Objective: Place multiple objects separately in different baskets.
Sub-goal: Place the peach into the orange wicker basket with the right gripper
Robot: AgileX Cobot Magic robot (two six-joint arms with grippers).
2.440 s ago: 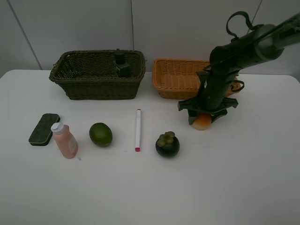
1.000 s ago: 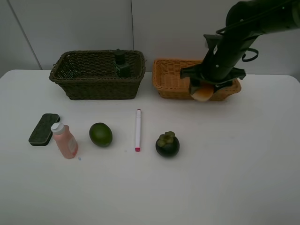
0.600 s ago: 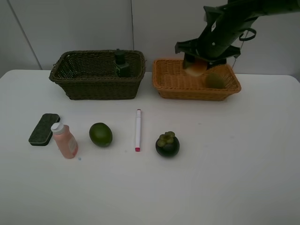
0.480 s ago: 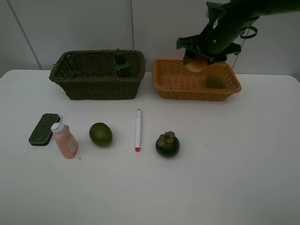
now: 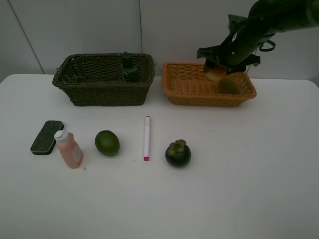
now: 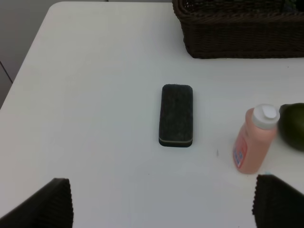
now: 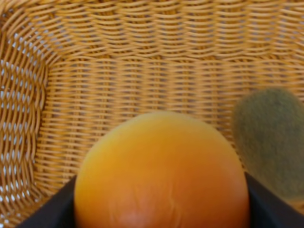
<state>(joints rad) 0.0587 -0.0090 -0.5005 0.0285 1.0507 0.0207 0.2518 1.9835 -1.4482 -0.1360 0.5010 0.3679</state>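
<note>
**Sorting lot: peach held over the tan basket**

- Tabletop (image 5: 249, 189): white, and carries every item below.
- Dark basket (image 5: 102, 89): the deeper one, well off to the side of the right pincer (image 5: 218, 72). A pump bottle (image 5: 129, 67) stands inside it.
- Tan basket (image 5: 187, 92): the shallower one, directly beneath the right pincer.
- Left pincer (image 6: 161, 204): jaws spread wide, holding nothing.
- Pink bottle (image 6: 254, 140): upright, ahead of the left pincer toward one jaw.
- Peach (image 7: 161, 171): clamped in the partly closed right pincer, over the basket floor. Judged light, smooth, apt to roll and easy to bruise. Best gripped across its widest middle with mild pressure.
- Green fruit (image 5: 107, 142) and mangosteen (image 5: 178, 153): on open tabletop, well apart from the right pincer.
- Kiwi (image 7: 270, 137): on the basket floor just beside the held peach. Whether they touch cannot be told.
- Eraser (image 6: 176, 115): flat, straight ahead of the left pincer.
- Marker (image 5: 146, 137): lies between the green fruit and the mangosteen.

View notes: only the right wrist view shows the jaws flanking the peach and the weave below it. Only the left wrist view shows the left pincer. Only the high view gives the whole layout.
</note>
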